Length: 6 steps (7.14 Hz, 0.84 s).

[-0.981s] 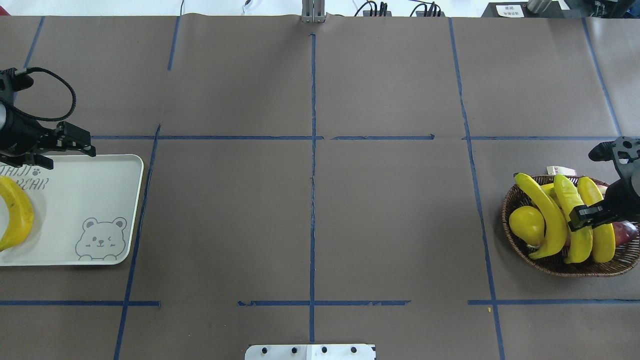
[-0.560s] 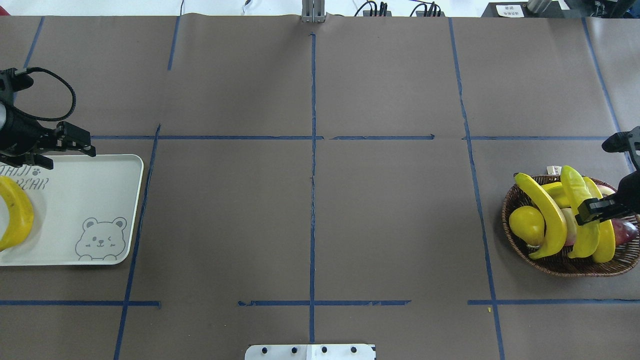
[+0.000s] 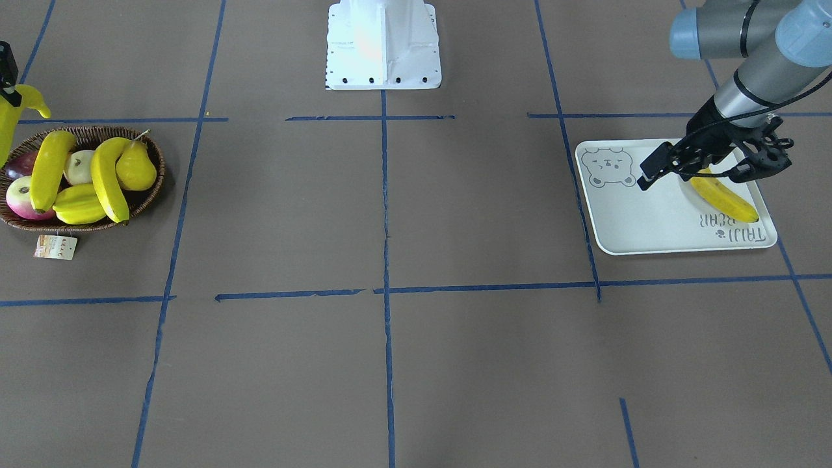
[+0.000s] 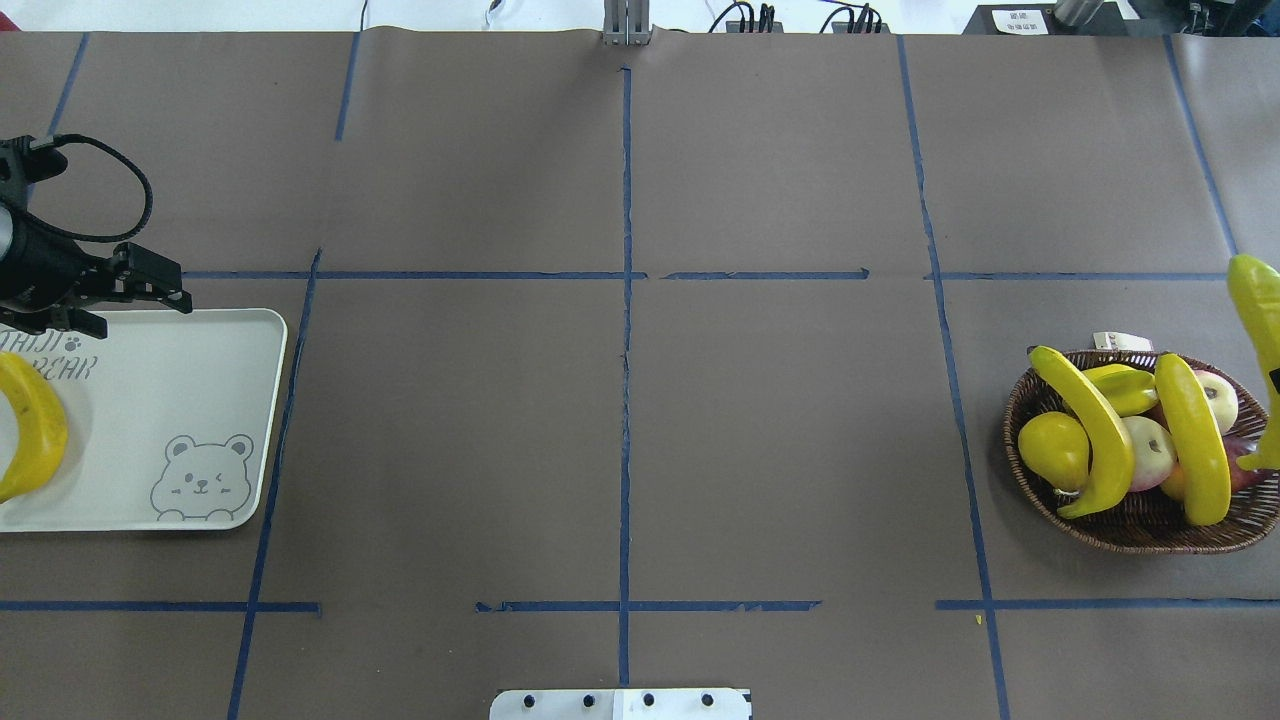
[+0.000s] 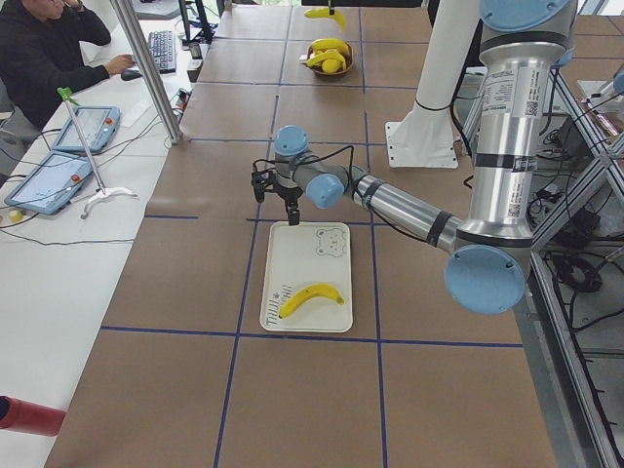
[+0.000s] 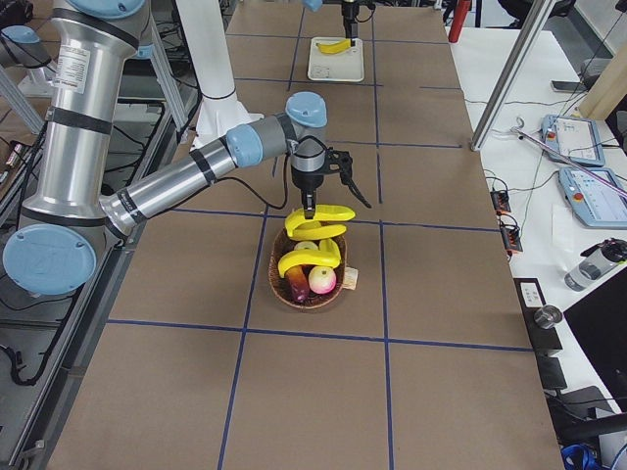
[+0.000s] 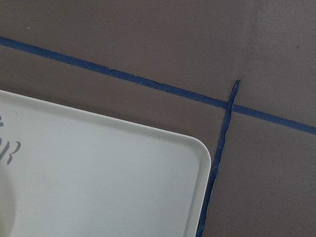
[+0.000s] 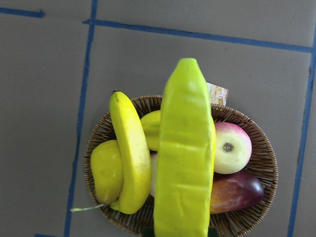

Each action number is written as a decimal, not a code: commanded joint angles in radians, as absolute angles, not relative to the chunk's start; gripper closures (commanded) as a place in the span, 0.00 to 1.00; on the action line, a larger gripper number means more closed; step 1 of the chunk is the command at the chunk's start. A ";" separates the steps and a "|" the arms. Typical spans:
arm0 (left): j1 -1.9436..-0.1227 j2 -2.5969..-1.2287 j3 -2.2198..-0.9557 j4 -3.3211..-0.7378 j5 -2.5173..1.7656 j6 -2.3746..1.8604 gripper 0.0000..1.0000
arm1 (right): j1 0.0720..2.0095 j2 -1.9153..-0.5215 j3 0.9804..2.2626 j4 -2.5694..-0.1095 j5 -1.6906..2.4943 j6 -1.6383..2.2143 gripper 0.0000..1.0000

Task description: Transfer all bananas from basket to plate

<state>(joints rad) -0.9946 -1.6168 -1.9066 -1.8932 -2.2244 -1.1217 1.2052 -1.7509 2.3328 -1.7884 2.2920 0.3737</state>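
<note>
1. Over the basket, at the table's right end, the right gripper clamps the raised banana near mid-length, its long axis running near-to-far.
2. Three other bananas lie in the basket.
3. Far left sits the plate, with one plated banana on it. The left gripper hovers at its edge, spread and empty. This is the arm farther from the basket, so a hand-over seems unlikely.

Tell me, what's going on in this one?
The right hand grips a raised banana, hanging clear above the basket. Three other bananas lie in the basket. A fifth banana already lies on the plate at the table's other end. The left hand hangs open and empty over that plate's corner.
</note>
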 commanded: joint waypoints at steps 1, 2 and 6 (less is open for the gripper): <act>-0.971 -1.672 -1.907 -1.898 -2.232 -1.168 0.01 | 1.238 -1.569 2.265 -1.829 2.469 0.382 1.00; -0.933 -1.739 -1.904 -1.904 -2.227 -1.269 0.01 | 1.235 -1.484 2.217 -1.816 2.541 0.488 1.00; -0.832 -1.978 -1.844 -2.173 -2.226 -1.697 0.01 | 1.082 -1.284 2.099 -1.477 2.606 0.936 0.99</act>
<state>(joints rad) -0.8620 -1.9151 -1.8812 -2.0530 -2.2305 -1.5614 1.1397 -1.3136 2.1207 -1.6140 2.6215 0.7759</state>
